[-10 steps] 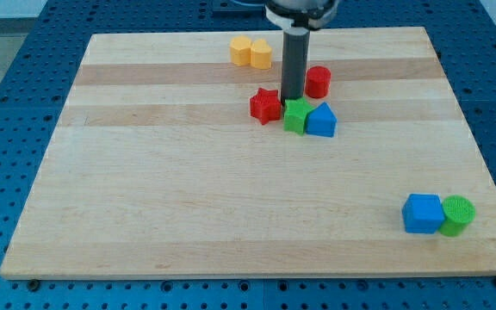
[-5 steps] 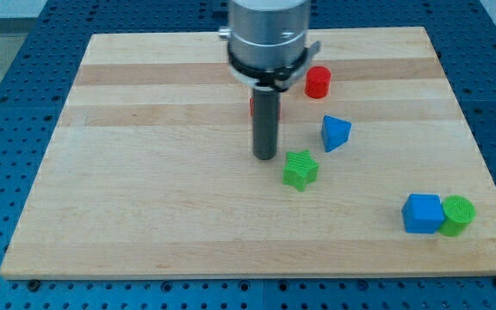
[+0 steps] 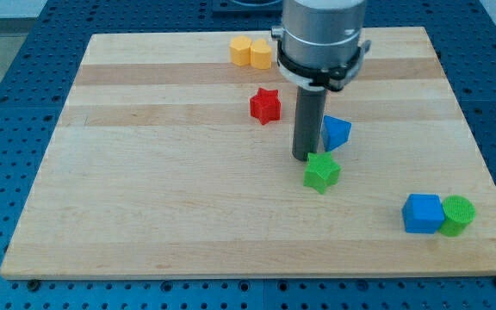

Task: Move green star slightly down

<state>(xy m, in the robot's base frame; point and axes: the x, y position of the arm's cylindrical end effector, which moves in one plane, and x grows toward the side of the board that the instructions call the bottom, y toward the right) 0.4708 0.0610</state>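
- Seven blocks show on the wooden tabletop (image 3: 145, 215), and the green star (image 3: 321, 171) sits right of centre, a little toward the near edge.
- My tip (image 3: 303, 158) rests just on the far-left side of the green star, seemingly touching it, though the rod's shadow makes contact hard to confirm.
- The tool is a plain rod with nothing to spread or pinch; it holds nothing and can only push.
- That spot behind the star suits the job: a push from the far side sends the star toward the near edge.
- The blue wedge-shaped block (image 3: 335, 133) lies just right of the rod, partly hidden by it.
- The red star (image 3: 265, 105) stands apart, far-left of the rod.
- Two yellow blocks (image 3: 250, 52) touch each other at the far edge.
- A blue cube (image 3: 423, 213) and green cylinder (image 3: 458, 214) sit together near the right corner.
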